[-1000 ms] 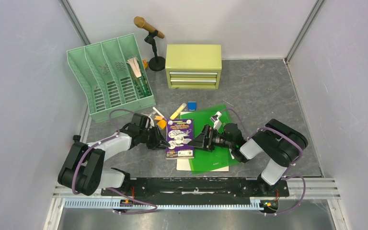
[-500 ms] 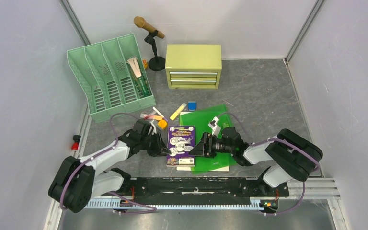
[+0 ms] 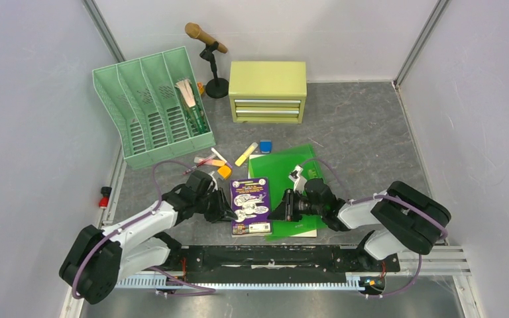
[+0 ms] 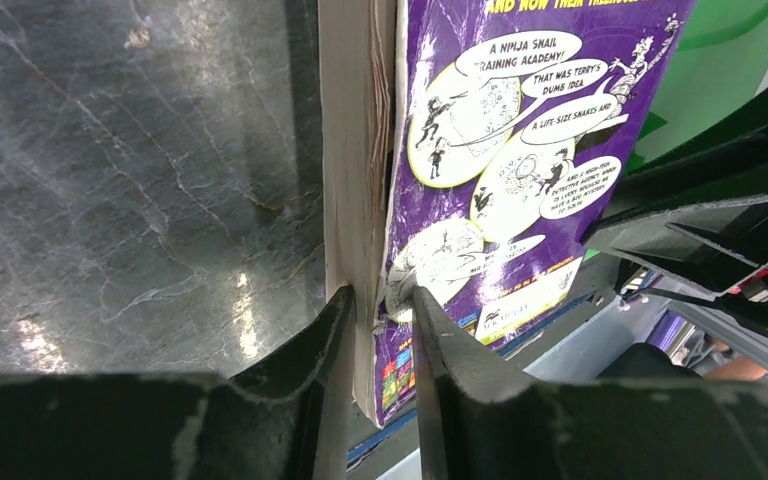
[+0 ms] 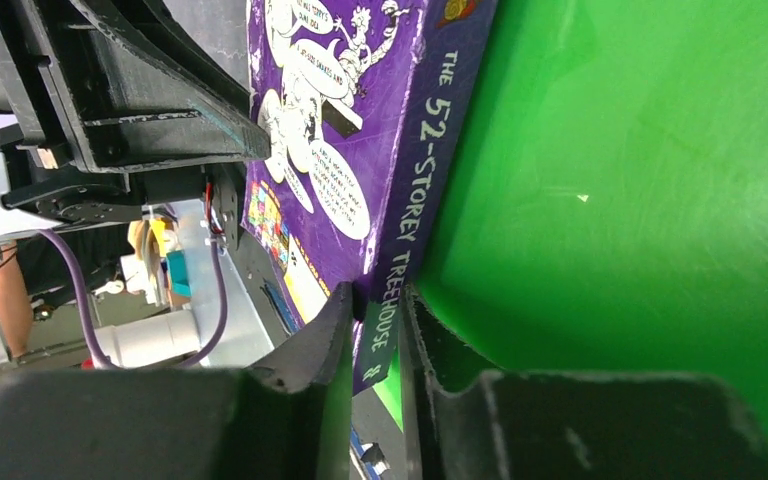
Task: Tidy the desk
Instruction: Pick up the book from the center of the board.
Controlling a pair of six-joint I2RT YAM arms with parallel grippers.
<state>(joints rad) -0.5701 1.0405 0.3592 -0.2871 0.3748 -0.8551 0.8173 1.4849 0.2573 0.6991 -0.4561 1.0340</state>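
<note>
Near table edge, purple paperback [image 3: 250, 202] gripped from both sides: left tool [image 4: 380, 300] clenched on page edge, right tool [image 5: 378, 295] clenched on spine. Paperback partly overlaps green folder [image 3: 290, 165]. Dark mottled table [image 3: 358, 126] lies beneath, between pale walls.

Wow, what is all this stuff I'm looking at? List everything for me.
Dark grey stone-patterned desk: one, grey, under everything.
Slotted plastic file rack: one, mint green, back left; pens in its rightmost slot.
Two-drawer cabinet: one, yellow-green, back centre.
Brown-headed microphone on black stand: one, brown and black, back, between rack and cabinet.
Paperback book: one, purple, front centre, between the grippers.
Flat plastic folder: one, bright green, beside and partly beneath the book.
Small stationery pieces: several, yellow, blue, orange, pink, scattered behind the book.
Left gripper: one, black, clamped on the book's page edge.
Right gripper: one, black, clamped on the book's spine.
</note>
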